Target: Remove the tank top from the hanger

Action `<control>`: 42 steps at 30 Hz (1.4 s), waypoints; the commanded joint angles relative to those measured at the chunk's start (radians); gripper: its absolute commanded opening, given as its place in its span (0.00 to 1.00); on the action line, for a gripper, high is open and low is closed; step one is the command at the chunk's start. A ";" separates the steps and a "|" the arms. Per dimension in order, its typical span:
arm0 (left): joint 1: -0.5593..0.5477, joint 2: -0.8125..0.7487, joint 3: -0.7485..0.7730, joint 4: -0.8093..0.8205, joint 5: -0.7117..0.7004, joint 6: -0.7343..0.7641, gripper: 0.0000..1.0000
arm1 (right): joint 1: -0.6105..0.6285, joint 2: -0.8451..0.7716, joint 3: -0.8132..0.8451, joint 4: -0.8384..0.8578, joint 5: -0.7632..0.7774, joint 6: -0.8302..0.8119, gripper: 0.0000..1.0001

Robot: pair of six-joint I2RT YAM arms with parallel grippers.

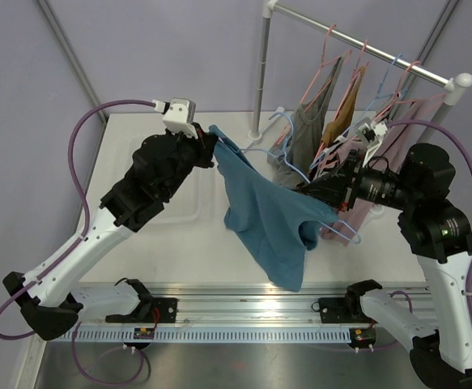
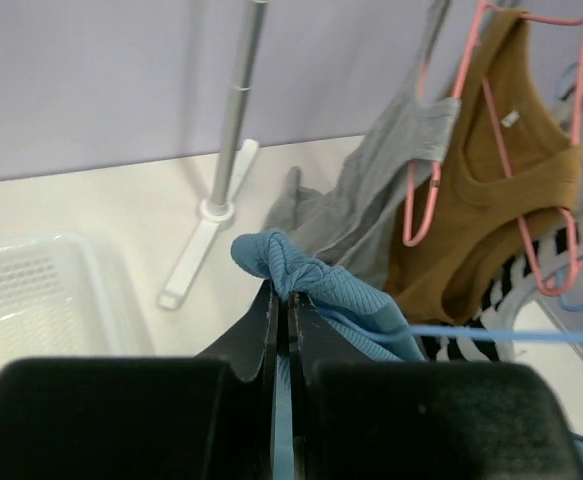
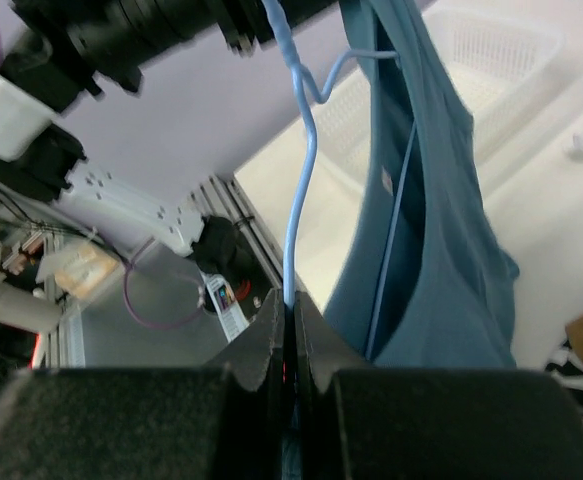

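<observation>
Removal is partly done: the left gripper (image 2: pixel 283 300) clamps one bunched strap of the blue ribbed tank top (image 1: pixel 268 219), which hangs mid-air over the white worktop (image 1: pixel 211 259), while the right gripper (image 3: pixel 289 302) pinches the light-blue wire hanger (image 3: pixel 301 170), from which the garment's right side appears not yet freed.

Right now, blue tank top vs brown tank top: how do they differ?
The blue tank top is off the rack, stretched between the arms; the brown tank top hangs on the rack. The blue one's strap is pinched in the left pincer and its blue hanger in the right pincer; nothing grips the brown one, on a pink hanger. Both sit on hangers.
</observation>
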 commanded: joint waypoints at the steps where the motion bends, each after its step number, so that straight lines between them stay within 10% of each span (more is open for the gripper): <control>1: 0.000 -0.048 0.012 -0.020 -0.178 -0.023 0.00 | 0.006 -0.085 -0.078 -0.030 -0.042 -0.076 0.00; 13: 0.109 0.007 0.054 -0.232 -0.200 -0.143 0.00 | 0.006 -0.283 -0.170 0.139 -0.032 -0.036 0.00; 21: 0.138 -0.052 -0.018 -0.162 0.189 -0.126 0.00 | 0.006 -0.305 -0.287 0.490 0.005 0.163 0.00; 31: 0.133 -0.218 -0.290 0.058 0.775 -0.112 0.00 | 0.006 -0.138 -0.459 1.448 0.252 0.481 0.00; 38: 0.130 -0.186 -0.302 -0.141 0.335 -0.160 0.00 | 0.006 -0.177 -0.370 1.165 0.494 0.247 0.00; 42: 0.130 -0.186 -0.330 -0.112 0.374 -0.178 0.00 | 0.007 -0.274 -0.512 1.310 0.596 0.204 0.00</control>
